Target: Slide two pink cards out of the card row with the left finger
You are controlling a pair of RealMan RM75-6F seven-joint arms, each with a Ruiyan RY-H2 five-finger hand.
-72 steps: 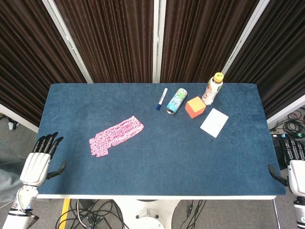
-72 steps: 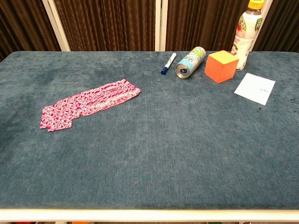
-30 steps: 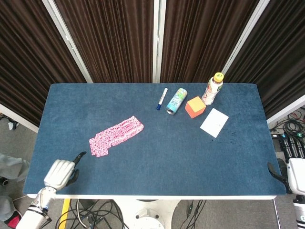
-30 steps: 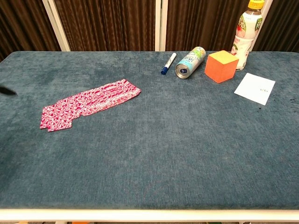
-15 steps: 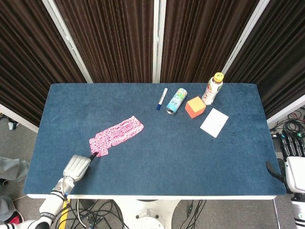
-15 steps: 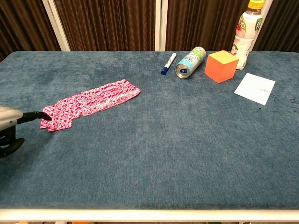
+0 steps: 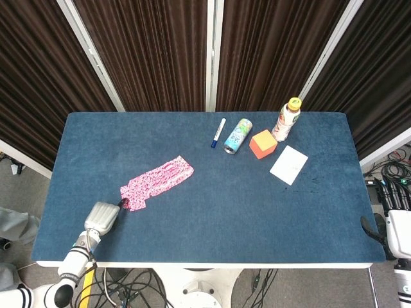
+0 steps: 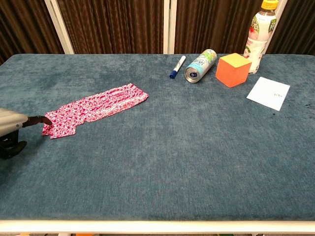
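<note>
A row of overlapping pink patterned cards [image 7: 157, 183] [image 8: 93, 109] lies slanted on the blue table, left of centre. My left hand [image 7: 103, 218] [image 8: 10, 125] rests at the row's near-left end, most fingers curled in. One dark fingertip [image 7: 122, 204] [image 8: 46, 119] reaches out and touches the edge of the lowest card. It holds nothing. My right hand [image 7: 398, 230] hangs off the table's right edge with its thumb apart, holding nothing; the chest view does not show it.
At the back right stand a blue marker [image 7: 218, 133], a can on its side [image 7: 237, 135], an orange cube [image 7: 262, 144], a bottle [image 7: 288, 119] and a white card [image 7: 289, 165]. The table's near edge [image 8: 157, 223] runs just behind my left hand.
My left hand came from beside the table's left edge, curled its fingers and swung in with one finger extended. That fingertip now touches the row's near-left end. The cards have not visibly shifted.
</note>
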